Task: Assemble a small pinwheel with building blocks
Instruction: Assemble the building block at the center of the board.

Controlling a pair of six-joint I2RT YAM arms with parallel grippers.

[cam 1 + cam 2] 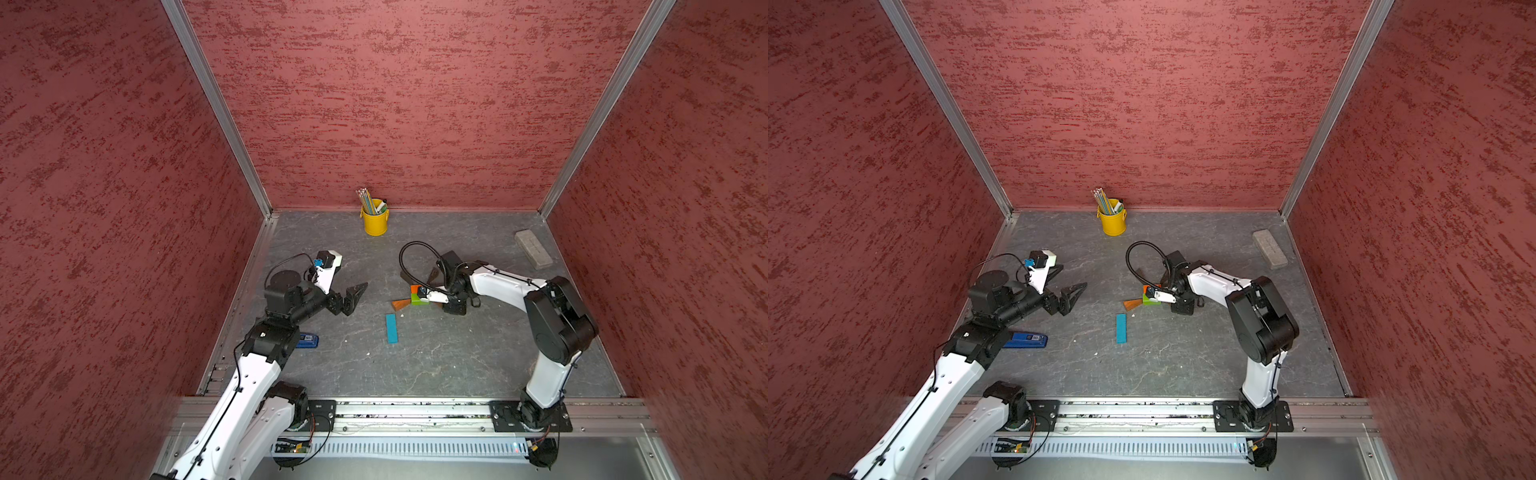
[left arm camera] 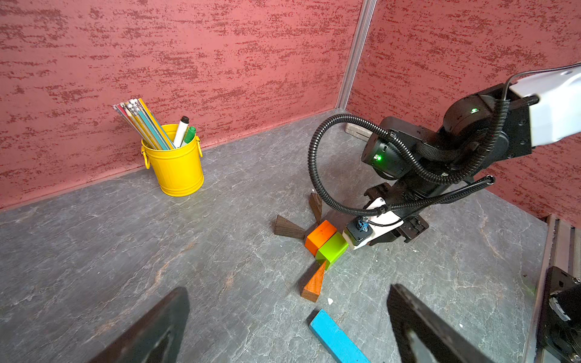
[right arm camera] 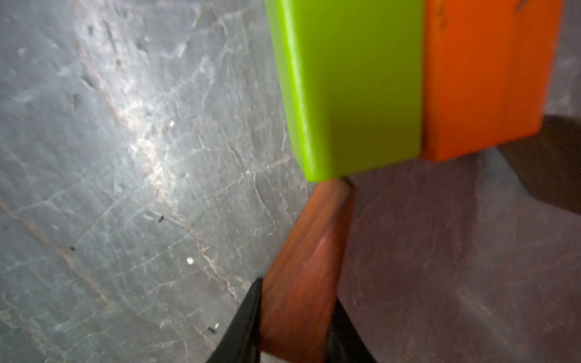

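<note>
The pinwheel lies mid-table: an orange block (image 1: 414,288) and a green block (image 1: 419,300) sit side by side. Two dark wedges (image 2: 287,227) (image 2: 315,206) fan out past the orange block. A reddish wedge (image 1: 401,304) points at the green block's left corner. My right gripper (image 3: 297,292) is shut on another reddish wedge (image 3: 314,251), its narrow tip touching the green block (image 3: 352,88) at a corner. The blue bar (image 1: 391,328) lies apart, nearer the front. To the left, my left gripper (image 1: 357,293) hovers open and holds nothing.
A yellow bucket (image 1: 375,222) of pencils and markers stands at the back wall. A grey block (image 1: 533,248) lies at the back right. A blue stapler (image 1: 308,340) lies under my left arm. Red walls close three sides.
</note>
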